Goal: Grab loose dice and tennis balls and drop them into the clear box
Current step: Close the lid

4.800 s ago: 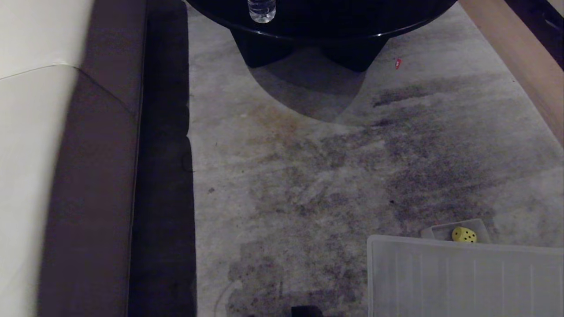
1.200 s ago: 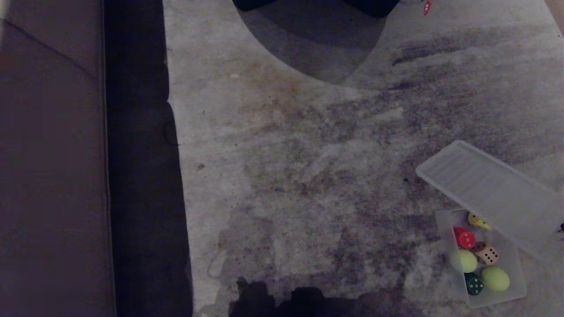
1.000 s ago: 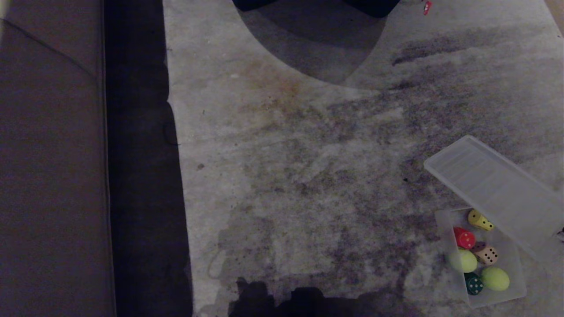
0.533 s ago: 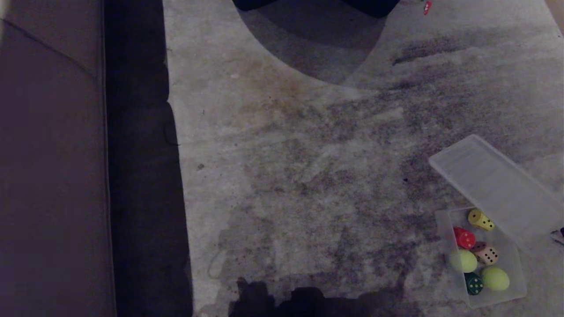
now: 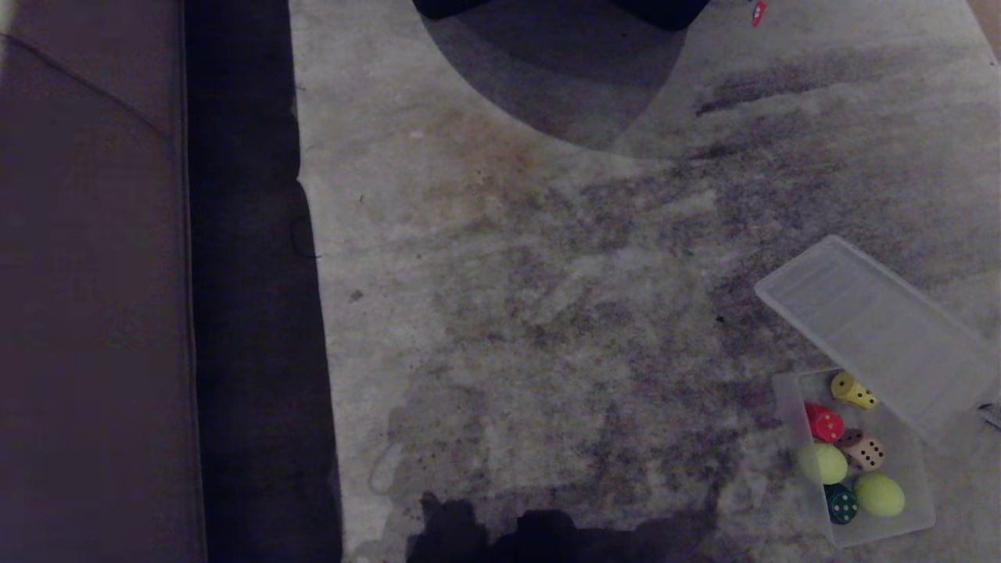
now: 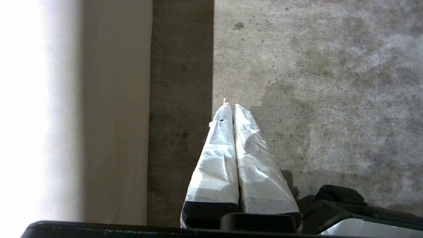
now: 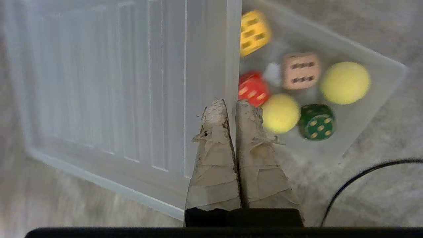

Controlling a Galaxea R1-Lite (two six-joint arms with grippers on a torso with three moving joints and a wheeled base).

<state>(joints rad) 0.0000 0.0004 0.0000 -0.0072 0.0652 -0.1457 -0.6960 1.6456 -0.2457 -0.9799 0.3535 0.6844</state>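
Right tool (image 7: 231, 104) pinched together on the lid (image 7: 115, 82) edge, it seems (view blurry). Box (image 5: 915, 525) on the floor holds dice (image 5: 824, 423) and balls (image 5: 879, 494). Carry lid level, then lower squarely. Left tool (image 6: 231, 107) together, parked.

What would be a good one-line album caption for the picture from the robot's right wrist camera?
Right end effector pinching the ribbed lid beside the clear box of dice and tennis balls.
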